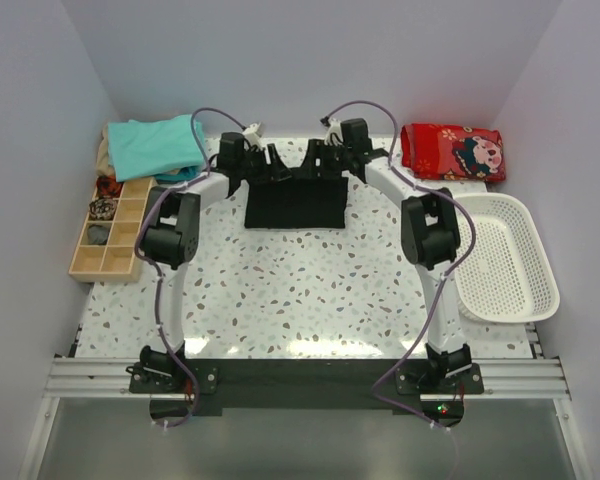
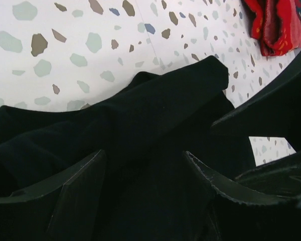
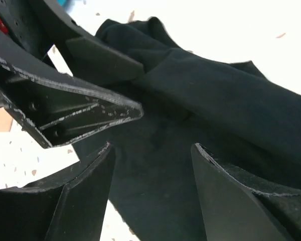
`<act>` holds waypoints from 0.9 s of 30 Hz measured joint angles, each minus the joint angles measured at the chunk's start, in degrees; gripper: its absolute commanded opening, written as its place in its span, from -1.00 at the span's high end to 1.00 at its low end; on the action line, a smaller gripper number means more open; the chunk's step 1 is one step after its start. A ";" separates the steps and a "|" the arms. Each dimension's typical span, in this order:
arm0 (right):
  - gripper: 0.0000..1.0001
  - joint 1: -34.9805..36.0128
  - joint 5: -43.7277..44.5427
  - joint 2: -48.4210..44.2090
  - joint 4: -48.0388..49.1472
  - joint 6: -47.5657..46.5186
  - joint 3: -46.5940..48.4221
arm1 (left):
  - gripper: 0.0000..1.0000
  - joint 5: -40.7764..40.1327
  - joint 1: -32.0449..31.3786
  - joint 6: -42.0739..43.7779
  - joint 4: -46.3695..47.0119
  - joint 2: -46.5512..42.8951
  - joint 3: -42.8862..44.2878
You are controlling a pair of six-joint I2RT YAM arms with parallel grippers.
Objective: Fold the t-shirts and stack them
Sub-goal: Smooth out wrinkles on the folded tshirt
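Both left gripper (image 2: 144, 153) and right gripper (image 3: 153, 146) gape over the black t-shirt (image 1: 295, 205), basket (image 1: 510, 255) rightward.

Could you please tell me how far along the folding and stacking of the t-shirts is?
Done: the black t-shirt lies folded into a compact rectangle. In hand: the left gripper and right gripper are at its far edge, jaws open over the cloth and apparently not gripping it. Left: it lies apart from the teal t-shirt in the far-left corner, so stacking is not yet done.
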 measured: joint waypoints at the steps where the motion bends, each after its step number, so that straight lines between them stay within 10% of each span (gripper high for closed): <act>1: -0.32 -0.28 -0.09 1.20 -0.07 0.20 0.31 | -0.33 0.46 0.07 -0.04 -0.72 0.83 0.52; 18: -0.34 -3.02 1.27 14.51 -0.52 0.81 14.36 | -0.40 0.55 1.25 1.92 1.40 8.61 11.67; 27: -0.35 -4.42 4.15 15.56 1.66 0.81 15.54 | -0.39 2.03 2.45 2.78 7.89 -0.81 -0.59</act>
